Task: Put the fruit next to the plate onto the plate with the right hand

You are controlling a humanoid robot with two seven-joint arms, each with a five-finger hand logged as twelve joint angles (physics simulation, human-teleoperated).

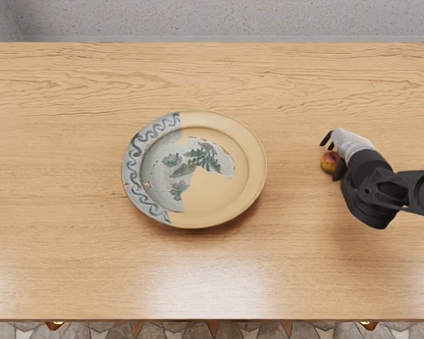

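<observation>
A wooden table (71, 268) — tiled floor (198, 330) past its near edge.

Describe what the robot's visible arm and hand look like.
Only the right arm shows: dark grey to black, bulky rounded housings with a ring-shaped wrist joint. The right hand has a white shell with black edges. No cables or markings visible.

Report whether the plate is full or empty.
Empty: the plate shows only its pattern; the fruit lies on the table at the right hand.
</observation>
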